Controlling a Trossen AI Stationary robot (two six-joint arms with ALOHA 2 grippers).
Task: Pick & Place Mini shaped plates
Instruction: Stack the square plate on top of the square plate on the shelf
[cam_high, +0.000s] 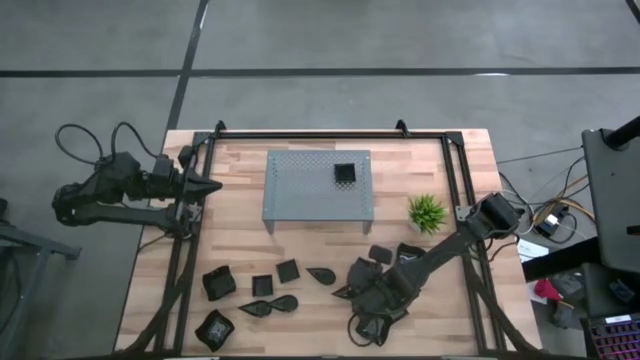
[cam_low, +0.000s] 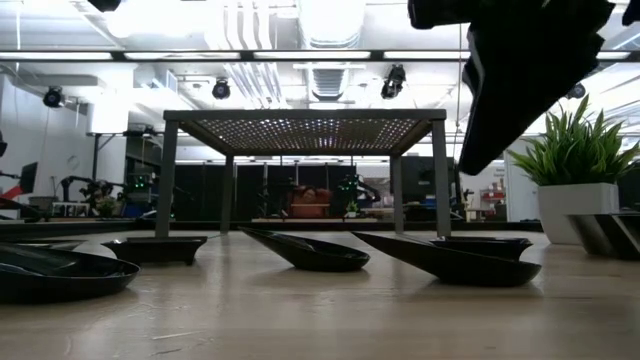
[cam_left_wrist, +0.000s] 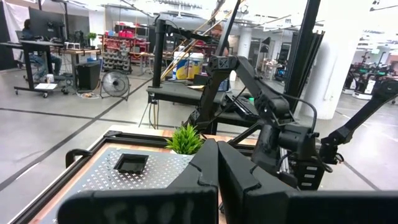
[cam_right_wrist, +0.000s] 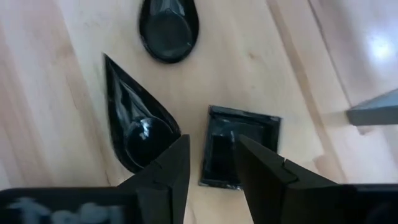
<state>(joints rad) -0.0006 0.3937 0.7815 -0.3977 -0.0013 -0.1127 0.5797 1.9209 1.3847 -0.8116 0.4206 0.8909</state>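
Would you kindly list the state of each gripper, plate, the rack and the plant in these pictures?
right gripper: open, hanging over a square plate that lies on the table.
left gripper: shut, waiting at the table's left edge.
teardrop plate: lying flat beside the square plate, untouched.
plate on rack: resting on the perforated top.
rack: standing upright.
plant: upright in its pot.

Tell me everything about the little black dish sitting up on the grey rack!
The dish is small, square and glossy black, with a raised rim around a sunken middle. It sits flat and upright on top of the rack, a grey metal stand full of tiny holes, near its far right corner. It is the only dish up there. Nothing else touches it, and both hands are away from it.
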